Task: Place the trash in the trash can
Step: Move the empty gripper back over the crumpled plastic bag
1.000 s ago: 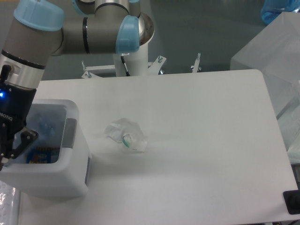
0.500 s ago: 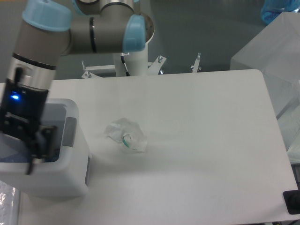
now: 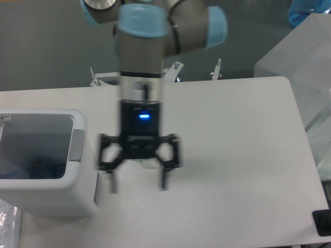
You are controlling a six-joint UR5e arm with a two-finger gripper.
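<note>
My gripper (image 3: 138, 182) hangs open over the middle of the table, its two fingers spread wide and blurred by motion. It covers the spot where the crumpled clear wrapper lies; only a small pale bit of that trash (image 3: 146, 163) shows between the fingers. The trash can (image 3: 83, 170) stands at the left edge, a white boxy bin with a grey side panel (image 3: 76, 145). Dark and bluish shapes (image 3: 39, 166) lie at its bottom, too dim to name.
A clear plastic box (image 3: 302, 77) stands off the table's right side. The arm's base mount and bolts (image 3: 176, 70) sit at the table's far edge. A black object (image 3: 322, 223) is at the bottom right corner.
The arm has swung right from over the trash can to above the wrapper at the table's middle. The gripper is open wide.
</note>
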